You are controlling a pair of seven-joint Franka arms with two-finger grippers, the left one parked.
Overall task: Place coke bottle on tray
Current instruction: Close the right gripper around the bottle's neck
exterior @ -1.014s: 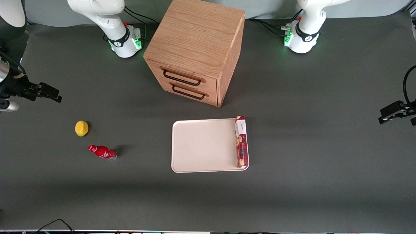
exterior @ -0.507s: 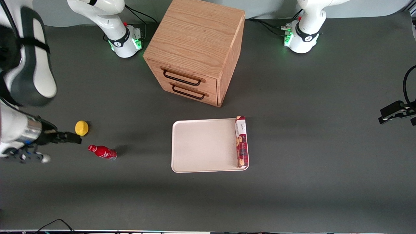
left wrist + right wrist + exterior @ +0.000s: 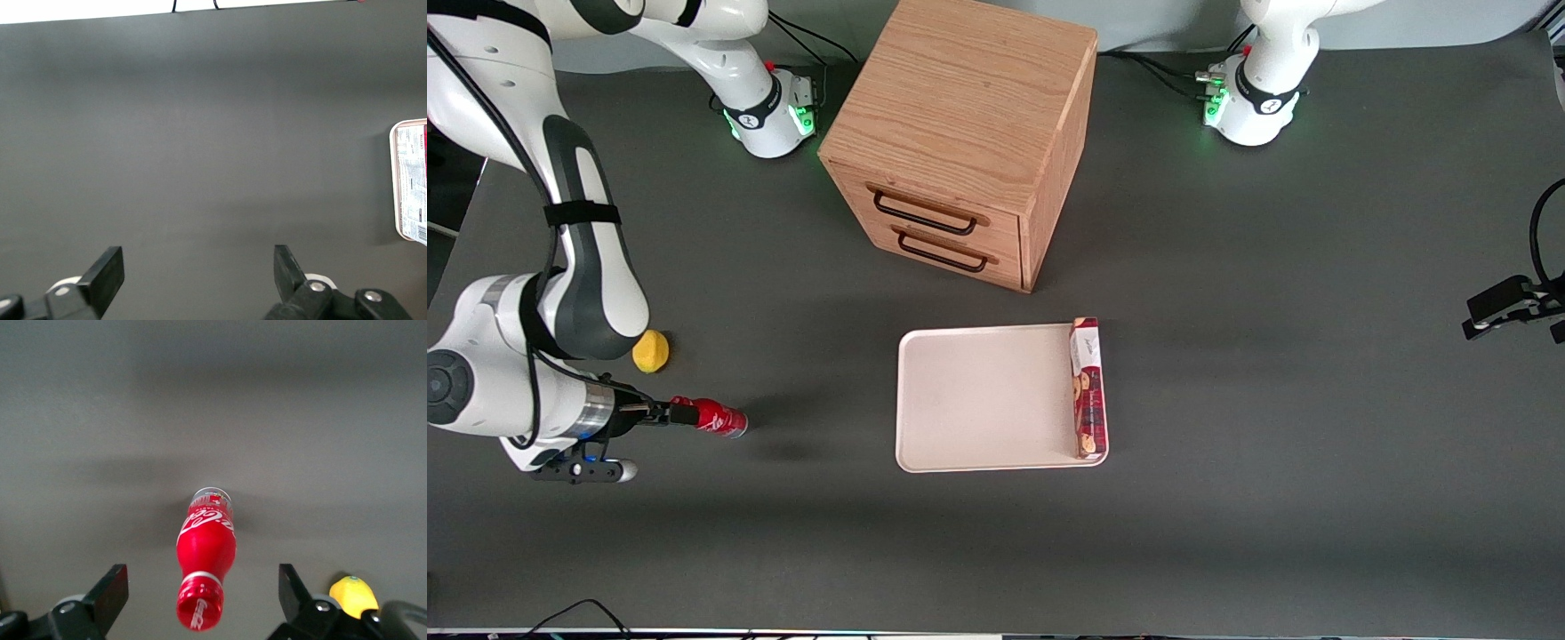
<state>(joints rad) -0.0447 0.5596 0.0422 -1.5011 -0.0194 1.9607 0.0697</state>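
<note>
The coke bottle (image 3: 719,419) is small and red, with white lettering and a silvery base, and sits on the dark table toward the working arm's end. Its red cap points at my right gripper (image 3: 665,413). In the right wrist view the bottle (image 3: 205,547) lies between the two black fingers (image 3: 111,588), with a gap on each side. The gripper (image 3: 200,590) is open and well above the cap, not touching it. The cream tray (image 3: 978,400) lies in front of the drawer cabinet, well away from the bottle.
A yellow lemon (image 3: 651,351) sits beside the bottle, farther from the front camera, partly under my forearm; the right wrist view shows it too (image 3: 353,595). A long red biscuit box (image 3: 1088,388) lies on the tray's edge toward the parked arm. A wooden two-drawer cabinet (image 3: 960,142) stands farther back.
My right arm has swung in from the table's end and come nearer to the front camera. Its gripper went from beside the lemon to above the bottle's cap. The bottle has not moved.
</note>
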